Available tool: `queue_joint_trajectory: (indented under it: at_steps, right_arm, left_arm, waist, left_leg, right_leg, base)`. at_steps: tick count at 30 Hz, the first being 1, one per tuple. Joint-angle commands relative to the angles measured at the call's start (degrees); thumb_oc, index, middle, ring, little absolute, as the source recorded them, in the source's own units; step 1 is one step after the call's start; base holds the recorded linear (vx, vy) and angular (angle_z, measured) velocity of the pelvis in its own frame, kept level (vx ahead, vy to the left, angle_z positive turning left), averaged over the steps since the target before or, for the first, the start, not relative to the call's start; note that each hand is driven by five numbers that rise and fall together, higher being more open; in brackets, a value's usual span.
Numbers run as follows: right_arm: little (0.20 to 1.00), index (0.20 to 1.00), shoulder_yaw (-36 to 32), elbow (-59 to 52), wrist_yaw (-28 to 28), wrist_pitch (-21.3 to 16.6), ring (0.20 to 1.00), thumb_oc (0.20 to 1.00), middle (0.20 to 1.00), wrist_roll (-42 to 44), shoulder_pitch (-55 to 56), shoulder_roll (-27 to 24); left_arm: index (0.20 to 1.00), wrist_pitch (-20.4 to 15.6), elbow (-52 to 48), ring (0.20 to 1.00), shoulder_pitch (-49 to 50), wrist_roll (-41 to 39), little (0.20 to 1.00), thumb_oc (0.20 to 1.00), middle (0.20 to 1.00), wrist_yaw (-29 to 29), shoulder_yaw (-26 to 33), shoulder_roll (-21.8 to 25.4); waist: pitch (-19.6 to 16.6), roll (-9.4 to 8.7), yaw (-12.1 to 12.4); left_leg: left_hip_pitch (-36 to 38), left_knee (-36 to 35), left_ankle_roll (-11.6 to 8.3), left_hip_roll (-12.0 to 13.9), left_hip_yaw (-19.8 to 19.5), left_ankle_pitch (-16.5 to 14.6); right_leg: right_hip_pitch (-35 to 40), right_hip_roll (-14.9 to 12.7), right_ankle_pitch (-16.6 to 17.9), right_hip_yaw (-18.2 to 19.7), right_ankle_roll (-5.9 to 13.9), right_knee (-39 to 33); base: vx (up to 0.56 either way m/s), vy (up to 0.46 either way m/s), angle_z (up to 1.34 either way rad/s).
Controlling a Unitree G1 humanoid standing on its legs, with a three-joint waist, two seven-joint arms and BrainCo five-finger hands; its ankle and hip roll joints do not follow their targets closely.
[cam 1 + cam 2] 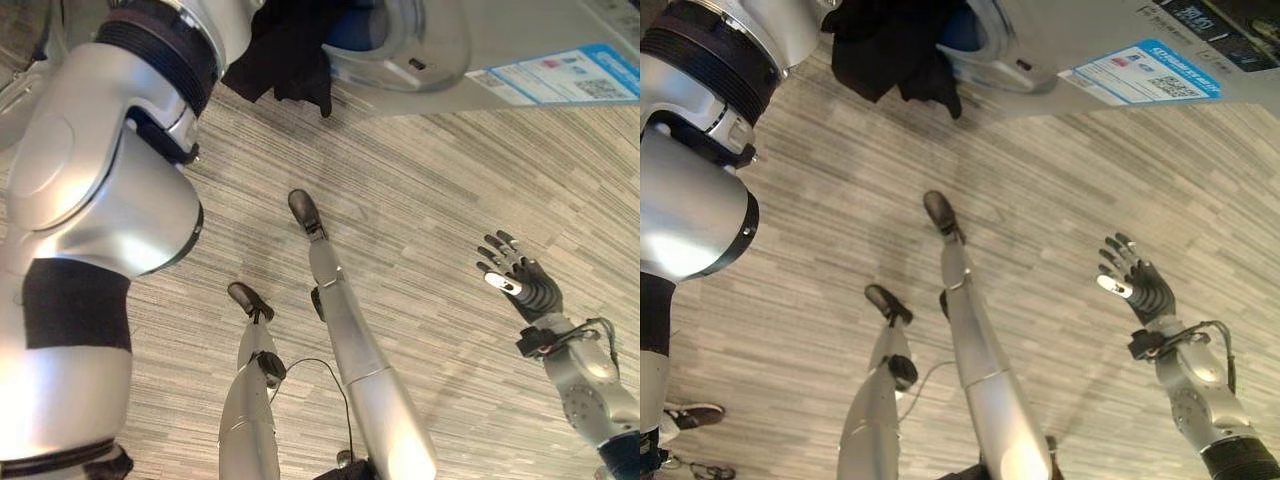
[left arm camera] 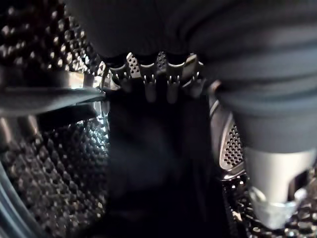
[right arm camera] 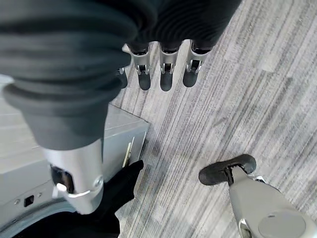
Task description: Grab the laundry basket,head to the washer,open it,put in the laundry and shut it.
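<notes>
Soft, dark laundry [image 1: 285,60] drapes from the washer [image 1: 1060,30]; left hand [image 2: 158,74] inside, grip unclear. Right hand [image 1: 515,280] fingers spread.

Washer [image 1: 1120,40]: a pale grey front-loading machine at the upper edge of the head views, bearing a blue-and-white label on its front panel. Its round port stands open, rimmed in grey. Inside, the drum [image 2: 54,148] shows as perforated, dimpled bright metal. Laundry [image 1: 285,55]: dark, near-black cloth, limp and bunched, draped over the lower lip of the port and hanging partly outside above the striped grey floor; in the left wrist view, dark cloth lies inside the drum.
</notes>
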Motion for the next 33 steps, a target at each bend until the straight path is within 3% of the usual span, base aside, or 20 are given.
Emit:
queue_joint_trajectory:
  at_steps: [1, 5, 10, 12, 13, 15, 16, 18, 19, 20, 22, 23, 26, 29, 30, 32, 33]
  right_arm:
    - [1.000, 1.000, -1.4, 3.3, 1.0, -1.0, 1.000, 1.000, 1.000, 0.7, 2.1, -1.7]
    - [1.000, 1.000, -0.7, 5.8, 1.4, 1.2, 1.000, 1.000, 1.000, -0.5, 3.9, -0.3]
    - [1.000, 1.000, 4.9, 10.8, 1.1, 1.2, 1.000, 1.000, 1.000, -2.1, 3.7, 3.4]
    - [1.000, 1.000, 4.9, 10.9, 1.1, 1.1, 1.000, 1.000, 1.000, -2.1, 3.7, 3.4]
    - [1.000, 1.000, 7.2, 12.6, -0.1, -0.1, 1.000, 1.000, 1.000, -3.4, 2.6, 5.9]
    - [1.000, 1.000, 7.7, 12.5, -0.7, -0.4, 1.000, 1.000, 1.000, -3.9, 2.6, 7.1]
    - [1.000, 1.000, 8.1, 13.1, -4.6, -1.9, 1.000, 1.000, 1.000, -6.2, -0.4, 7.9]
    - [1.000, 1.000, 8.2, 11.5, -4.4, -1.2, 1.000, 1.000, 1.000, -5.5, -0.1, 9.0]
    - [1.000, 1.000, 6.1, 3.8, -2.1, -0.1, 1.000, 1.000, 1.000, -7.4, 6.0, 8.4]
    - [1.000, 1.000, 6.2, 3.6, -2.1, 0.0, 1.000, 1.000, 1.000, -7.5, 6.2, 8.3]
    - [1.000, 1.000, 4.1, 0.1, -1.3, 0.4, 1.000, 1.000, 1.000, -9.3, 11.1, 8.9]
    - [1.000, 1.000, 4.2, 0.0, -1.4, 0.4, 1.000, 1.000, 1.000, -9.3, 11.2, 8.8]
    - [1.000, 1.000, 2.9, 1.4, -2.7, 2.0, 1.000, 1.000, 1.000, -12.0, 11.1, 10.6]
    - [1.000, 1.000, 1.4, 3.4, -3.2, 3.6, 1.000, 1.000, 1.000, -12.7, 10.0, 12.6]
    - [1.000, 1.000, 1.5, 4.9, -3.3, 4.4, 1.000, 1.000, 1.000, -13.5, 9.5, 13.6]
    - [1.000, 1.000, -0.5, 4.6, 2.2, 6.7, 1.000, 1.000, 1.000, -10.7, 15.1, 11.1]
    - [1.000, 1.000, 0.2, 7.4, -0.1, 5.2, 1.000, 1.000, 1.000, -13.7, 12.0, 10.7]
  left_arm:
    - [1.000, 1.0, 2.3, 1.000, -5.2, 6.1, 1.000, 1.000, 1.000, -1.6, 3.5, 0.0]
    - [1.000, -0.5, 4.1, 1.000, -2.3, -2.2, 1.000, 1.000, 1.000, -4.8, 9.3, 0.2]
    - [1.000, -5.3, -1.1, 1.000, 2.8, -12.5, 1.000, 1.000, 1.000, 0.9, 18.3, -1.4]
    - [1.000, -5.2, -1.2, 1.000, 3.0, -12.5, 1.000, 1.000, 1.000, 0.9, 18.4, -1.3]
    - [1.000, -7.6, -5.7, 1.000, 10.5, -14.9, 1.000, 1.000, 1.000, 4.0, 23.7, -2.4]
    - [1.000, -8.5, -9.8, 1.000, 14.6, -15.7, 1.000, 1.000, 1.000, 4.6, 25.7, -2.5]
    - [1.000, -8.5, -15.6, 1.000, 20.2, -15.2, 1.000, 1.000, 1.000, 5.7, 28.9, -3.2]
    - [1.000, -9.0, -21.5, 1.000, 24.7, -14.6, 1.000, 1.000, 1.000, 6.8, 29.8, -2.5]
    - [1.000, -10.0, -36.1, 1.000, 42.3, -9.6, 1.000, 1.000, 1.000, 6.2, 33.0, 1.0]
    - [1.000, -9.8, -36.5, 1.000, 42.7, -9.5, 1.000, 1.000, 1.000, 6.2, 33.2, 1.1]
    - [1.000, -11.1, -48.8, 1.000, 63.4, -6.4, 1.000, 1.000, 1.000, 2.3, 36.3, 4.4]
    - [1.000, -11.0, -49.1, 1.000, 63.8, -6.4, 1.000, 1.000, 1.000, 2.1, 36.5, 4.4]
    - [1.000, -12.2, -53.3, 1.000, 80.0, -8.7, 1.000, 1.000, 1.000, -3.6, 37.8, 1.7]
    - [1.000, -12.5, -54.4, 1.000, 91.9, -11.3, 1.000, 1.000, 1.000, -9.6, 37.2, -0.9]
    - [1.000, -12.9, -54.9, 1.000, 95.8, -12.5, 1.000, 1.000, 1.000, -11.6, 37.1, -0.8]
    - [1.000, -13.4, -55.4, 1.000, 103.5, -16.6, 1.000, 1.000, 1.000, -15.3, 39.5, 1.8]
    - [1.000, -12.9, -58.3, 1.000, 106.4, -17.0, 1.000, 1.000, 1.000, -18.2, 39.3, 2.5]
  waist:
    - [1.3, -0.88, -3.8]
    - [1.3, -0.28, -2.9]
    - [1.3, -0.03, -1.5]
    - [1.3, -0.03, -1.5]
    - [1.3, 0.51, -0.5]
    - [1.3, 0.91, 0.1]
    - [1.3, 1.40, 1.1]
    - [1.3, 1.33, 1.4]
    - [1.3, 0.65, 2.2]
    - [1.3, 0.65, 2.1]
    - [1.3, 0.43, 3.1]
    - [1.3, 0.43, 3.0]
    - [0.6, 0.63, 4.4]
    - [-0.5, 0.89, 5.3]
    - [-1.4, 1.42, 5.7]
    - [-2.3, 0.68, 5.6]
    - [-2.7, 1.28, 6.8]
  left_leg:
    - [-1.0, 7.8, 0.02, 4.2, -2.3, -3.5]
    - [-0.8, 8.7, 0.20, 4.0, -2.8, -3.7]
    - [-0.1, 8.9, 0.50, 3.5, -3.7, -3.7]
    - [0.0, 8.9, 0.50, 3.5, -3.7, -3.7]
    - [1.0, 8.7, 0.67, 3.2, -4.2, -3.5]
    - [1.6, 8.5, 0.76, 3.0, -4.5, -3.5]
    - [2.0, 8.4, 0.88, 2.8, -4.8, -3.5]
    - [2.5, 8.3, 0.96, 2.8, -4.8, -3.6]
    - [5.3, 7.5, 0.92, 2.4, -5.4, -3.7]
    - [5.5, 7.5, 0.92, 2.4, -5.4, -3.7]
    - [8.6, 7.2, 0.94, 2.5, -5.8, -3.7]
    - [8.8, 7.1, 0.93, 2.5, -5.9, -3.7]
    - [11.4, 8.4, 1.32, 2.2, -5.5, -4.3]
    - [13.8, 12.1, 2.50, 2.6, -1.2, -5.5]
    - [15.3, 12.0, 2.64, 2.6, 0.0, -5.7]
    - [18.7, 11.3, 2.73, 2.7, 0.6, -6.1]
    - [19.8, 10.6, 3.07, 2.2, -0.7, -6.4]
  right_leg:
    - [6.9, 2.8, -14.2, -5.0, 2.74, 3.6]
    - [7.8, 2.7, -14.5, -5.3, 2.45, 3.6]
    - [9.4, 2.0, -14.4, -5.5, 2.25, 3.8]
    - [9.5, 2.0, -14.4, -5.5, 2.25, 3.7]
    - [11.2, 1.7, -14.7, -5.7, 2.11, 3.4]
    - [12.1, 1.5, -14.7, -6.0, 2.05, 3.3]
    - [12.9, 1.3, -14.8, -6.1, 1.89, 3.0]
    - [13.8, 1.2, -14.9, -6.3, 1.87, 2.8]
    - [17.4, 0.6, -15.1, -7.2, 1.60, 1.0]
    - [17.6, 0.6, -15.1, -7.2, 1.60, 0.9]
    - [21.5, 0.3, -14.9, -8.2, 1.26, -0.5]
    - [21.7, 0.3, -14.9, -8.2, 1.26, -0.6]
    - [26.6, -1.0, -14.4, -9.6, 1.14, -2.2]
    - [31.7, -3.4, -13.7, -12.5, 1.31, -3.6]
    - [33.7, -3.9, -13.6, -13.6, 1.47, -4.6]
    - [37.2, -3.7, -12.9, -14.7, 1.76, -5.6]
    - [39.0, -3.6, -12.8, -15.3, 1.90, -6.1]
  base:
    - [0.01, 0.002, -0.03]
    - [0.00, -0.012, -0.01]
    - [-0.02, -0.034, 0.03]
    - [-0.01, -0.002, 0.07]
    - [-0.02, -0.004, 0.07]
    - [-0.01, 0.002, 0.02]
    - [-0.03, 0.002, 0.01]
    - [-0.03, 0.025, 0.06]
    - [-0.02, 0.052, 0.10]
    - [-0.03, 0.083, 0.08]
    - [-0.02, 0.079, 0.20]
    - [-0.02, 0.074, 0.27]
    - [-0.01, 0.018, 0.20]
    - [0.01, 0.037, 0.49]
    - [0.03, 0.138, 0.56]
    - [0.03, 0.134, 0.42]
    - [0.03, 0.066, 0.26]
